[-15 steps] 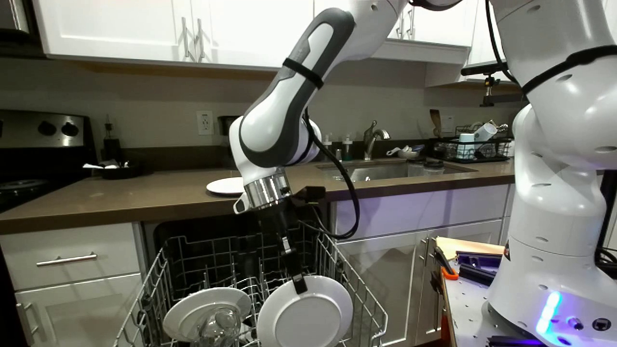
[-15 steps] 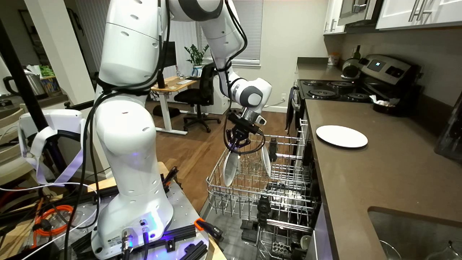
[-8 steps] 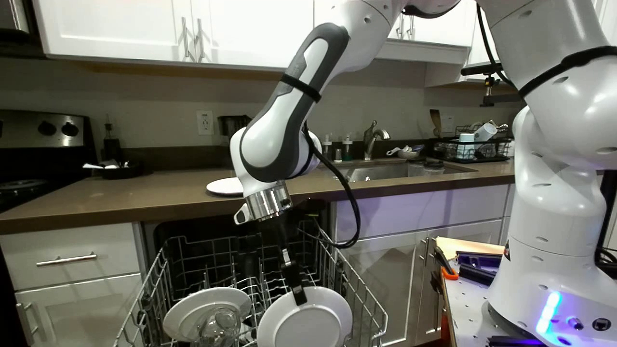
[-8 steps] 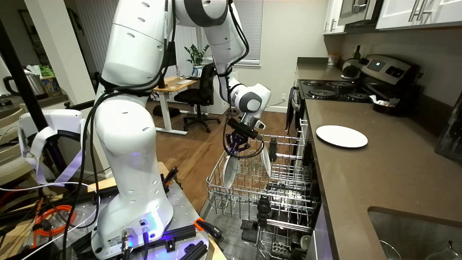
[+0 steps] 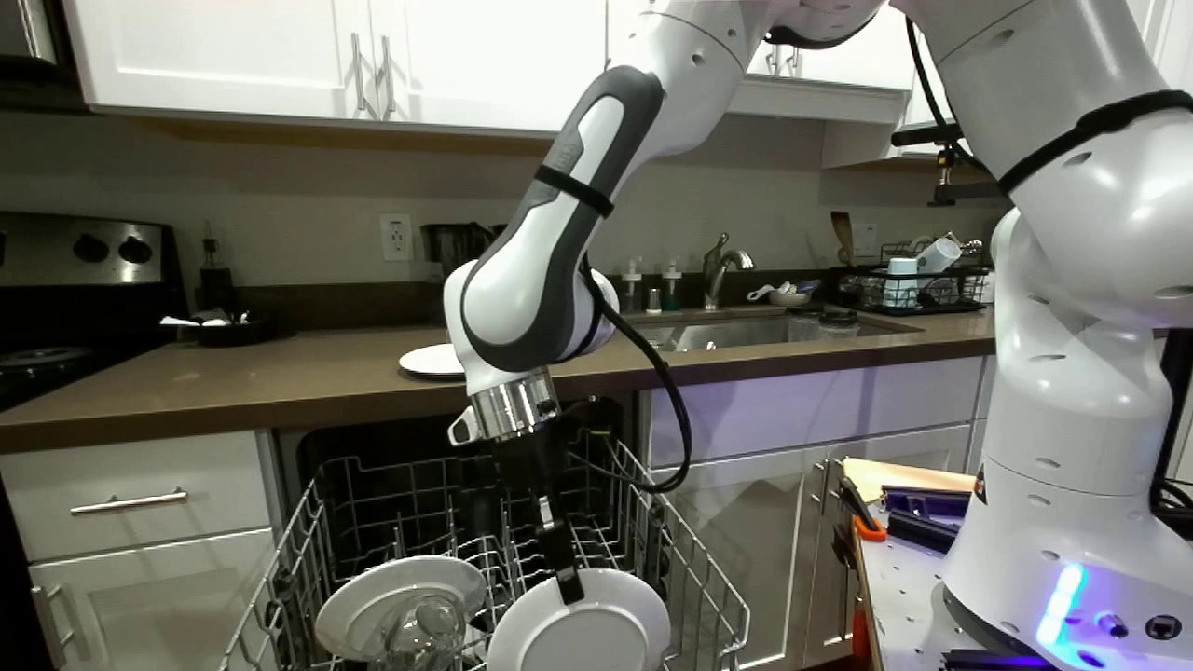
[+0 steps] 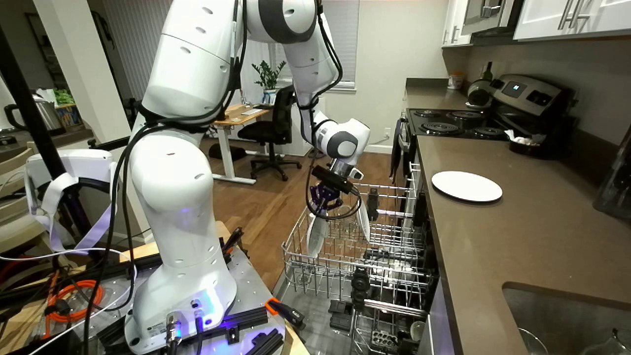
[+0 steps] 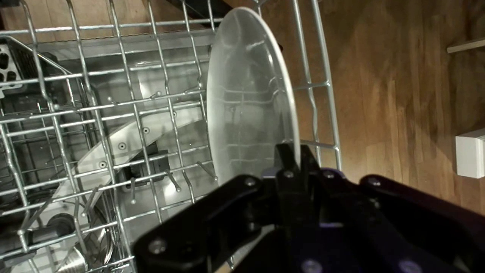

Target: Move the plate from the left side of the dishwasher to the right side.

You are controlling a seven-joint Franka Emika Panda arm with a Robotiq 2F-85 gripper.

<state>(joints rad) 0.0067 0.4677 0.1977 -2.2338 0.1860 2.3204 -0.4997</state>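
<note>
In an exterior view, landmark the rack (image 5: 706,556) of the dishwasher (image 5: 391,436), left to right: drawer (image 5: 130,475) just left of the rack. Second plate (image 5: 359,606) leaning in the rack's left part, glass (image 5: 424,634) in front of it. Gap with tines (image 5: 506,540). Then the plate (image 5: 587,638), tilted, in the rack's right part; whether its lower edge touches the rack, cannot tell. At its top rim the gripper (image 5: 570,589), fingers narrow, pinching that rim. Open room between the plate's right edge and the rack's right wall; cabinet door (image 5: 760,531) beyond. Wrist view, same order: the rack's open grid, plate seen obliquely, the rack's outer rail (image 7: 331,113) near its edge, floor (image 7: 386,113) beyond.
</note>
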